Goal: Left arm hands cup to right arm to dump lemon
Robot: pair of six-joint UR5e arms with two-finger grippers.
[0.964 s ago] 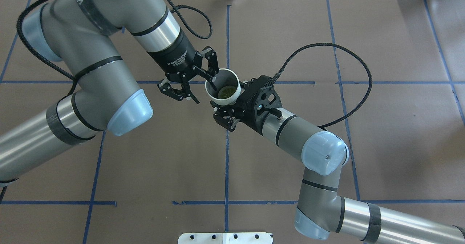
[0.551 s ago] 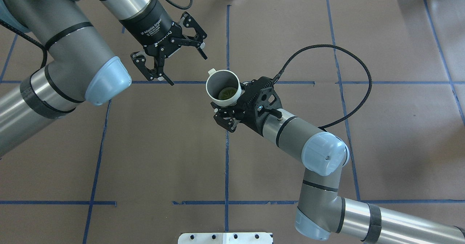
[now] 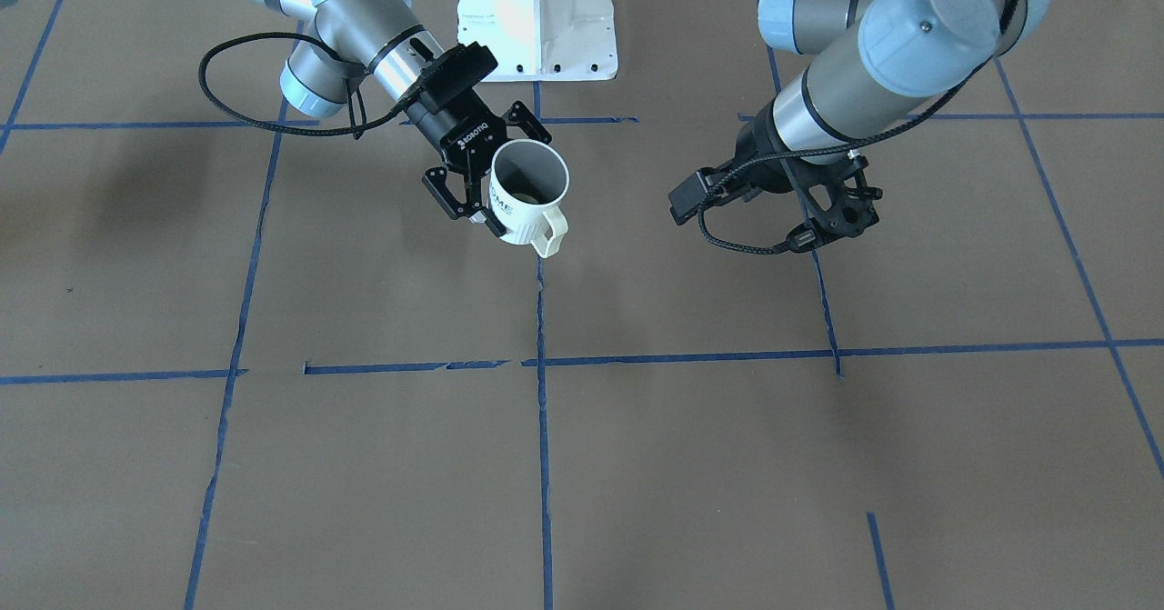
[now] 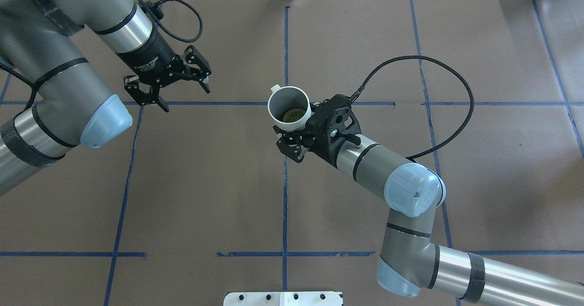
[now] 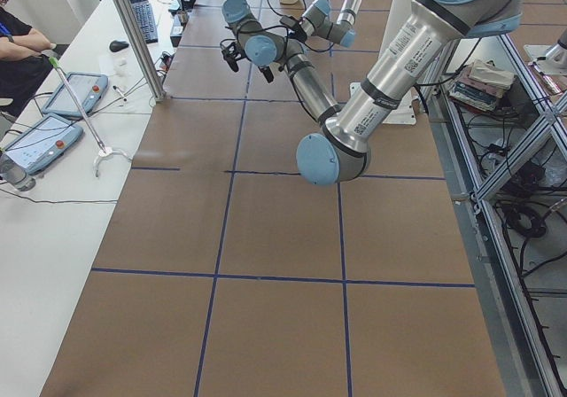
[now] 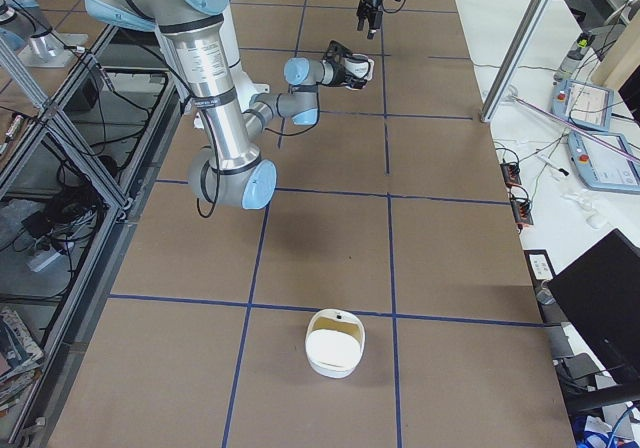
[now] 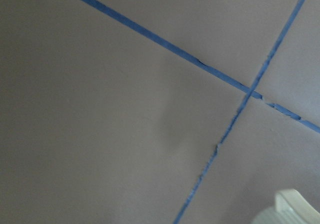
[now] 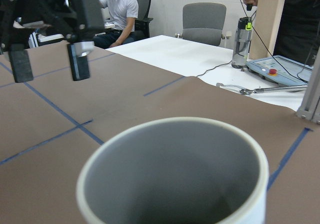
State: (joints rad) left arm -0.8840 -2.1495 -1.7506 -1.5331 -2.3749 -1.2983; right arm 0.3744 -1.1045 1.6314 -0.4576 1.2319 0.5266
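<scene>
The white cup (image 4: 279, 100) with "HOME" lettering (image 3: 532, 213) is held upright above the table, in the middle, by my right gripper (image 4: 293, 130), which is shut on its side. The yellow-green lemon (image 4: 292, 115) lies at the bottom of the cup. The cup's grey inside fills the lower middle of the right wrist view (image 8: 175, 174). My left gripper (image 4: 186, 99) is open and empty, well to the left of the cup and apart from it. Its fingers (image 8: 79, 60) show in the right wrist view. It also shows in the front view (image 3: 832, 226).
Brown paper with blue tape lines (image 4: 285, 196) covers the table. A white lidded container (image 6: 335, 343) stands near the table's end on my right. The white robot base plate (image 3: 536, 19) sits at the robot's edge. Operators and control tablets (image 5: 66, 96) are at a side table.
My left gripper has let go of the cup's rim, opened and drawn back to the left. The cup stays in my right gripper and has shifted slightly right.
</scene>
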